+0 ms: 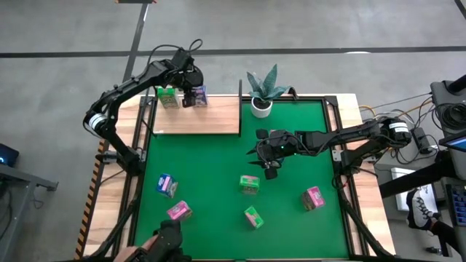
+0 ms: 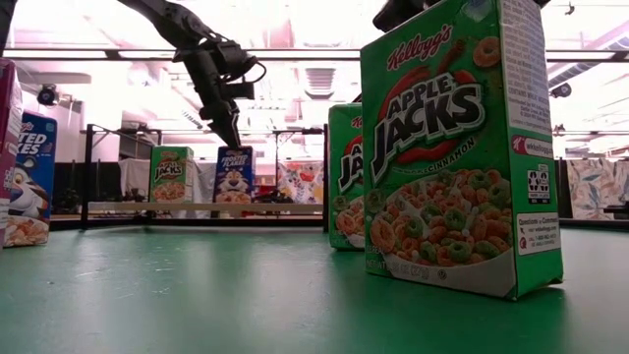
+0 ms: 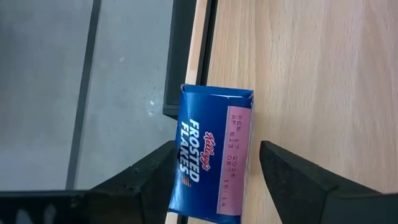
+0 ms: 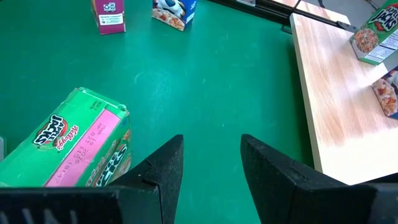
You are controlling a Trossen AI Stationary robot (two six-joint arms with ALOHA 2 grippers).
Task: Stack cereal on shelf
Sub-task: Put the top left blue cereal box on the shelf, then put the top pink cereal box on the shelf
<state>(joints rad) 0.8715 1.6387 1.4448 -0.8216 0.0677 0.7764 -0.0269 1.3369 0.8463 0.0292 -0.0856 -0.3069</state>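
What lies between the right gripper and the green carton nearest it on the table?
Only bare green felt separates the right gripper from the green carton, shown in the high view.

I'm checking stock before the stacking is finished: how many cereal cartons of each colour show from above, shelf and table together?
Green cartons: 3
Blue-and-white cartons: 2
Pink cartons: 2
Total: 7

table (image 1: 293,167): five cartons, plant pot (image 1: 261,107) | shelf (image 1: 211,116): two cartons
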